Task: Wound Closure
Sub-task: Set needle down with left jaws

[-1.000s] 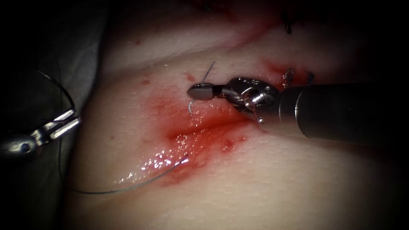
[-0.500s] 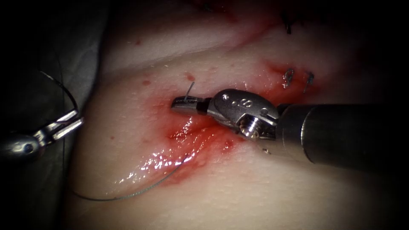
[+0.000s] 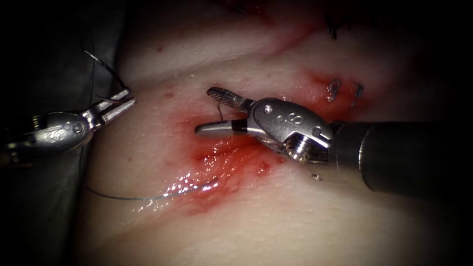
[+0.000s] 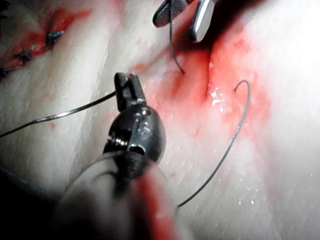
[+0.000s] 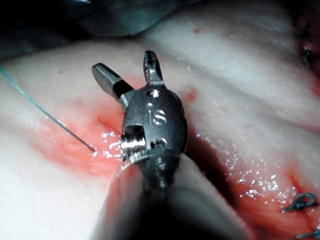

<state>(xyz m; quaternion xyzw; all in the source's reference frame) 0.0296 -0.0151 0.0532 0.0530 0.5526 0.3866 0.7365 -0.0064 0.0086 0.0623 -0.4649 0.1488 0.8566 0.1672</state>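
Note:
My right tool (image 3: 203, 110) comes in from the right, its jaws wide open just left of the cut (image 3: 231, 157) in the tissue (image 3: 305, 212). The thread's short tail (image 3: 219, 111) stands between those jaws, touched by neither, its lower end in the tissue; in the left wrist view the tail (image 4: 172, 45) runs down into the red patch. At the tissue's left edge my left tool (image 3: 124, 99) is shut on the curved needle; the thread (image 3: 143, 198) leaves the cut and runs left. In their own views I see the left tool (image 4: 126, 84), the right tool (image 5: 127, 67) and the thread (image 5: 45, 112).
Finished stitches (image 3: 345, 91) sit at the cut's far upper right. Red fluid (image 3: 217, 162) wets the cut and the skin around it. Dark cloth (image 3: 54, 59) lies beyond the tissue's left edge. A loose arc of thread (image 4: 235, 135) lies on the tissue.
The right tool's jaws, shut on the thread's tail before, have opened and let it go. The left tool has moved up and right with the needle, drawing the thread's loop straighter.

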